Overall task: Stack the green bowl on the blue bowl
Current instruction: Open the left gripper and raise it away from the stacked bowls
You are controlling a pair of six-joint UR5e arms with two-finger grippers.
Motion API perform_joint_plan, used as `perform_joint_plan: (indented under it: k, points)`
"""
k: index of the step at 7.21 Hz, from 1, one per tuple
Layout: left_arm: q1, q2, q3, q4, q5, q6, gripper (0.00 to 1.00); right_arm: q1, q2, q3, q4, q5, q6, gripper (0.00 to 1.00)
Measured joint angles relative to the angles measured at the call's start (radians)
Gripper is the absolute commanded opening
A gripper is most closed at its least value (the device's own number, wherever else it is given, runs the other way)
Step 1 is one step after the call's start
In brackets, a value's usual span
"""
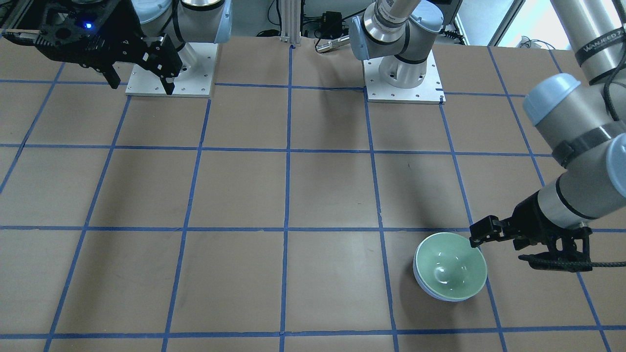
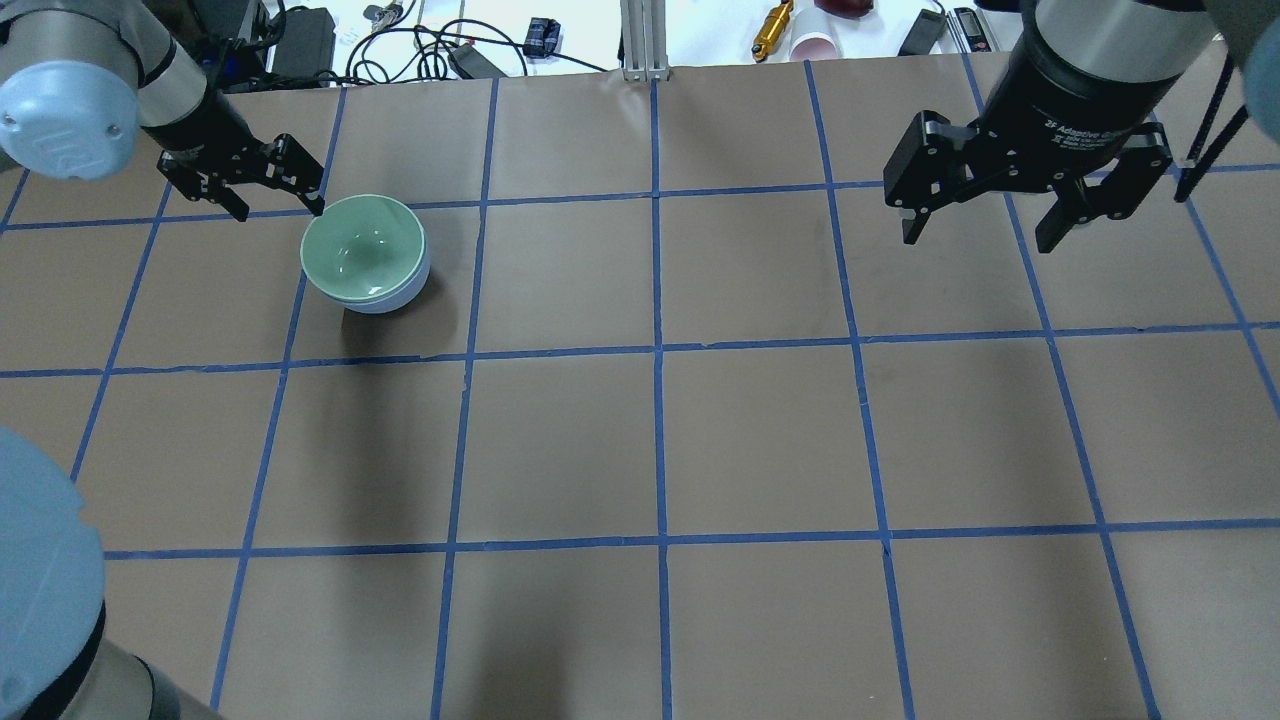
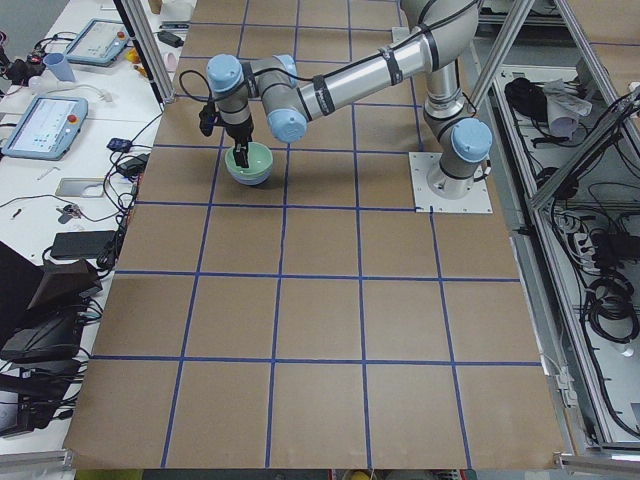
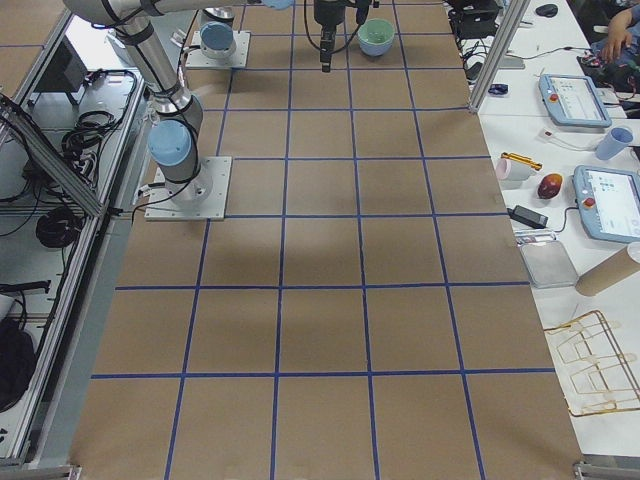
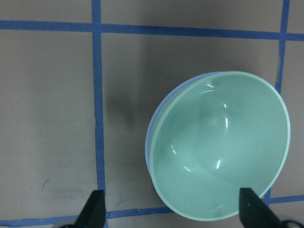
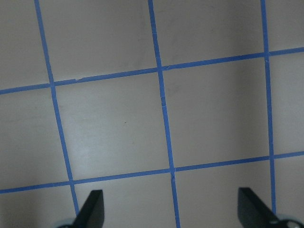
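Black strap (image 1: 597, 47): "WANJEEDZ". Right claw (image 2: 977, 240) body: "Adaptive".

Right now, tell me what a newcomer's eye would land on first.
The green bowl sits nested in the blue bowl, on the robot's far left of the brown gridded table. The left gripper hangs open beside their rims. The right gripper hangs open over the other side.

There are two bowls on the table (image 2: 760, 440): one green bowl (image 2: 360, 248) and one blue bowl (image 2: 405, 295). There are two grippers, one left gripper (image 2: 278, 205) and one right gripper (image 2: 977, 240).
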Motion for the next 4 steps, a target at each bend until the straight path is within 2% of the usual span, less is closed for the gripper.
perform_joint_plan:
  k: [4]
  points:
    - [-0.166,0.185,0.012,-0.170,0.044,-0.058,1.00,0.000,0.000,0.000,0.001,0.000,0.000,1.00]
